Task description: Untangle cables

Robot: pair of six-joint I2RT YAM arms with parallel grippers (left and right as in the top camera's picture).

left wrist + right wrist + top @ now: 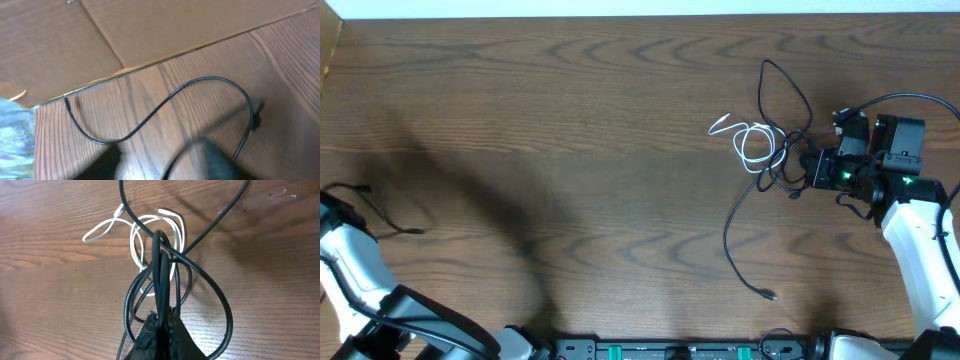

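Observation:
A tangle of thin black cables lies at the right of the table, looped through a short white cord. One black cord trails from it toward the front edge, ending in a small plug. My right gripper is at the tangle's right side. In the right wrist view it is shut on a black cable loop that rises over the white cord. Another black cable lies apart at the far left. In the left wrist view that cable curves ahead of my left gripper, whose blurred fingers are apart and empty.
A cardboard sheet lies flat just beyond the left cable; its edge shows at the table's far left. The left arm and the right arm stand at the front corners.

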